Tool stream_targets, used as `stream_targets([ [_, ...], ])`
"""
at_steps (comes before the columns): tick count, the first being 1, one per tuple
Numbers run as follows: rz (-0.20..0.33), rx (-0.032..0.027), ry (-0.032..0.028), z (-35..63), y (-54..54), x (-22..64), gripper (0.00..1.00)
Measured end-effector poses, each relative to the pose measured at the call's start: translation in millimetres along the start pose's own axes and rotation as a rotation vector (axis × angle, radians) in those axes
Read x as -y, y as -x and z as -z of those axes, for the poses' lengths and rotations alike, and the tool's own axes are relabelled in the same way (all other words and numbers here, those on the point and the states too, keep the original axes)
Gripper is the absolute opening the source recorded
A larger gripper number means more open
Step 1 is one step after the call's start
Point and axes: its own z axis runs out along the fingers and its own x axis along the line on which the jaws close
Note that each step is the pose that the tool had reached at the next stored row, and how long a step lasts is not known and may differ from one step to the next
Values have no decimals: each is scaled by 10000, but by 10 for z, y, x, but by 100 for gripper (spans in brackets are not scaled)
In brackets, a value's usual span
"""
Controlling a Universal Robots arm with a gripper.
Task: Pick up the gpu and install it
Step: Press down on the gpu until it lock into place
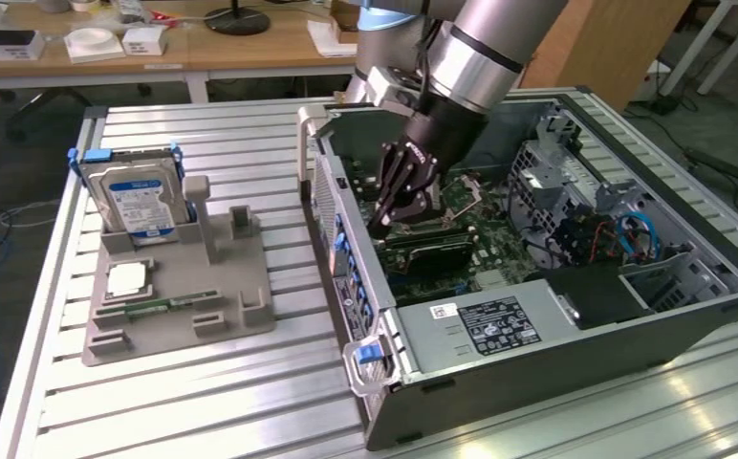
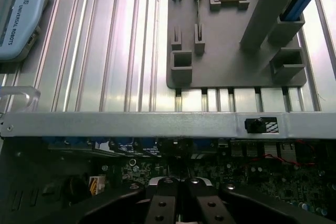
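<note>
Reaching down into the open computer case [image 1: 560,316], the claw [image 1: 391,212] is closed tight above the motherboard [image 1: 497,244]. The gpu [image 1: 430,247], seemingly seated in its slot, lies just beneath it. The hard drive [image 1: 136,199] stands on the gray holder [image 1: 178,296] on the bench [image 1: 216,382].

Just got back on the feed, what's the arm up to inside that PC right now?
The arm has reached down into the open computer case, with its gripper just above the motherboard. Its jaws are shut, and a dark flat card, apparently the gpu, sits on the board right under them; whether they grip it is unclear. The gray parts holder on the table carries the hard drive.
</note>
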Motion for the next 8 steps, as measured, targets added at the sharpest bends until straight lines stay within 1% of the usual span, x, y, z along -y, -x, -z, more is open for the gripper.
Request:
stream_targets([
  [1, 2, -3, 26, -6, 1, 5, 10],
  [2, 5, -6, 86, -8, 1, 9, 10],
  [5, 26, -15, 342, -6, 1, 30, 10],
  [7, 38, -19, 481, -7, 2, 44, 10],
  [8, 43, -20, 529, -9, 3, 50, 10],
])
